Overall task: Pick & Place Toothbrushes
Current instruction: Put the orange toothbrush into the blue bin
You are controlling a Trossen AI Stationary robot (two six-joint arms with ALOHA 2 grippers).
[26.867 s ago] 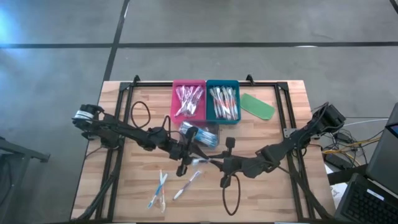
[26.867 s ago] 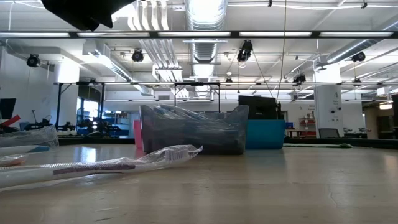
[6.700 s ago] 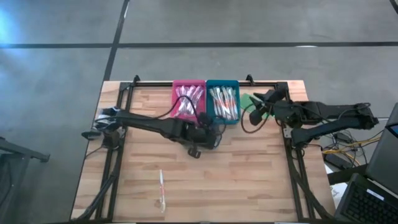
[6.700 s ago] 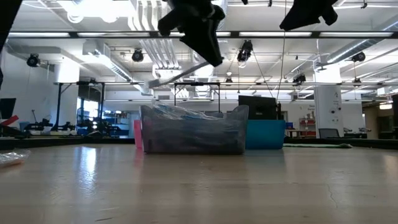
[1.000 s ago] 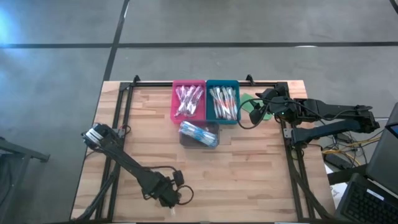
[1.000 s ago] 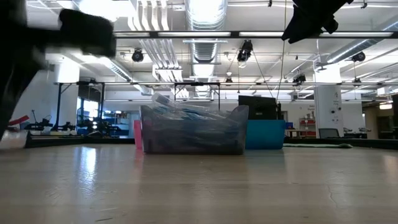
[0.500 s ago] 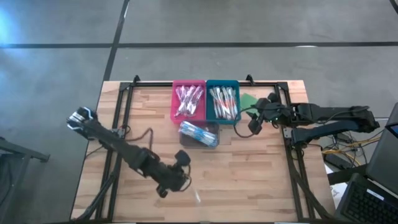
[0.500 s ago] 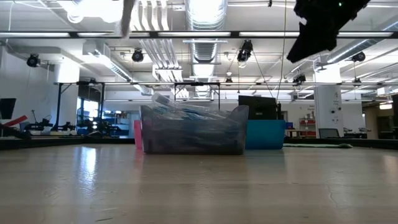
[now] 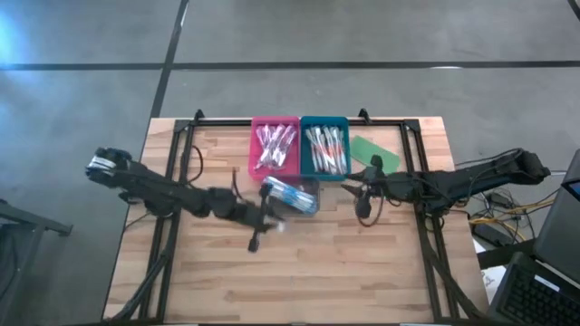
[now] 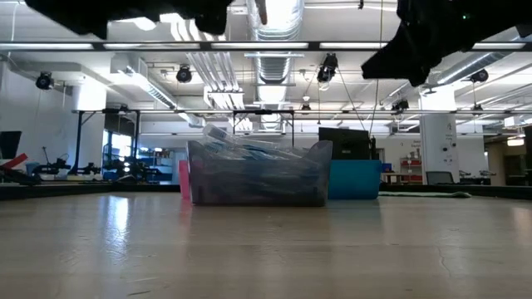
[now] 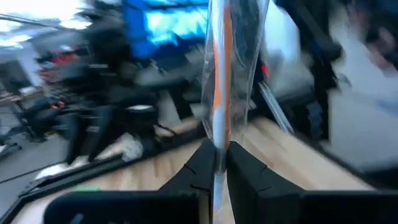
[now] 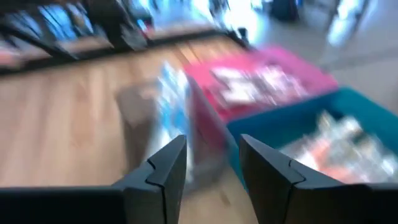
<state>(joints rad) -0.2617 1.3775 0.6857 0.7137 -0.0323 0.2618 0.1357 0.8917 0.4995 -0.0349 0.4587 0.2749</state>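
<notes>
My left gripper [image 11: 217, 167] is shut on a toothbrush [image 11: 219, 74], a slim brush with an orange accent in a clear wrapper. In the high view this gripper [image 9: 270, 220] hangs just near of the clear bin [image 9: 292, 195], which holds blue-accented toothbrushes. Behind the bin stand a pink tray [image 9: 275, 145] and a teal tray [image 9: 324, 147], both filled with toothbrushes. My right gripper [image 12: 214, 165] is open with nothing between its fingers. It hovers right of the clear bin [image 12: 158, 118] and points at it. My left gripper pinches the wrapped toothbrush between its two fingers [image 11: 202, 165], on a stretch of the wrapper [image 11: 216, 146] toward one end. The fingers reach level from the table's left and lie across the brush. The brush is lifted clear of the table, its long part sticking out past the fingers.
A flat green oblong piece [image 9: 374, 152] lies right of the teal tray. A black frame [image 9: 181, 136] runs along the table's far and side edges. Bare wood spreads over the near half of the table [image 9: 299, 281].
My left gripper has risen from the table's near edge and gone toward the far edge, up to the clear bin, carrying the toothbrush. It has tipped from pointing down to level. My right gripper has left the green piece, sinking and moving left toward the clear bin.
</notes>
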